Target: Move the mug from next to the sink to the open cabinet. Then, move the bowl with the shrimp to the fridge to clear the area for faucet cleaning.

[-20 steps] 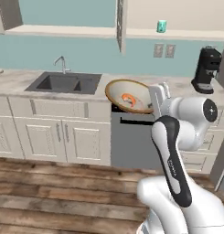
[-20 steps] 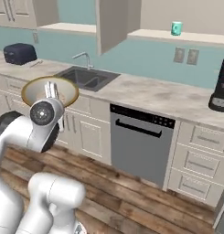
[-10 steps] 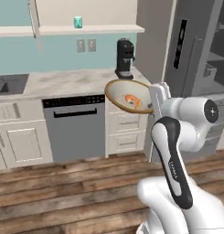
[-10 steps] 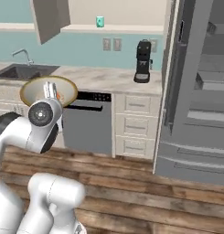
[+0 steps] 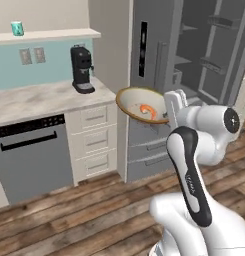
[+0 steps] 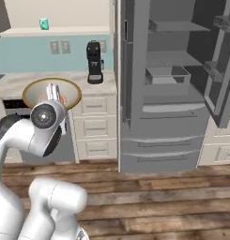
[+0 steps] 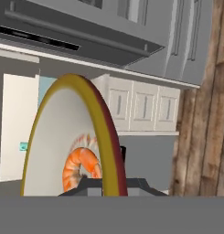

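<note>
Left base view: gripper (image 5: 170,106) clenched on the rim of the bowl (image 5: 140,105), shrimp (image 5: 147,110) inside, held beside the open fridge (image 5: 204,60).

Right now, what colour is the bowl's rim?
Tan-brown to yellowish on the bowl, best in the hand view.

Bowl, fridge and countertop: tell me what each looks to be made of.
The bowl, held in the hand, looks like glazed ceramic: smooth pale inside, tan-brown rim; being rendered, plastic can't be ruled out. The fridge looks like brushed grey metal: a flat, even grey on doors, handles and shelves. The countertop looks like polished stone, pale with faint mottled veining.
</note>
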Tool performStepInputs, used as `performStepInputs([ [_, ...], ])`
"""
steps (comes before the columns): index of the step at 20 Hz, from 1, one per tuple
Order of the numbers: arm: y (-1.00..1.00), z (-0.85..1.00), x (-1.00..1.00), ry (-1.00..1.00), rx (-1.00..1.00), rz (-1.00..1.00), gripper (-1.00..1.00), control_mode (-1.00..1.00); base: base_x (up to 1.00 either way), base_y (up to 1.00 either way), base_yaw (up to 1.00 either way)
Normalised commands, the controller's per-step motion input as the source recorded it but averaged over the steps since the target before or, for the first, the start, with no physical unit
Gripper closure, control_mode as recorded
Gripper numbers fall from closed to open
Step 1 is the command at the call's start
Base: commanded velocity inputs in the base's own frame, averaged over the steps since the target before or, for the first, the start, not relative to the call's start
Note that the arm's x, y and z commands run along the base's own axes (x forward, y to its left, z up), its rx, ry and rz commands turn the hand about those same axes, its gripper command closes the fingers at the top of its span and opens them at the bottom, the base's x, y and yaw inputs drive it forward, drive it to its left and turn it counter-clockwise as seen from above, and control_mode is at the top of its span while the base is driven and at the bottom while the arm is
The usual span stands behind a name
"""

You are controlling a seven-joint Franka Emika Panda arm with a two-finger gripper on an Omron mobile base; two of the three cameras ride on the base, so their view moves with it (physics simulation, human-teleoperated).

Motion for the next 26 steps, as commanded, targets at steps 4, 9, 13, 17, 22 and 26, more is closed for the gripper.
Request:
performStepInputs([
  [4,0.0,0.0,0.0,0.0,0.0,0.0,1.0,1.0,-0.69,-1.0,-0.22],
  [9,0.0,0.0,0.0,0.0,0.0,0.0,1.0,1.0,-0.16,-1.0,-0.04],
  [13,0.0,0.0,0.0,0.0,0.0,0.0,1.0,1.0,-0.45,-1.0,-0.11],
  [17,0.0,0.0,0.0,0.0,0.0,0.0,1.0,1.0,-0.25,-1.0,-0.38],
  [22,0.0,0.0,0.0,0.0,0.0,0.0,1.0,1.0,-0.03,-1.0,-0.6],
  [26,0.0,0.0,0.0,0.0,0.0,0.0,1.0,1.0,0.64,-0.64,-0.28],
])
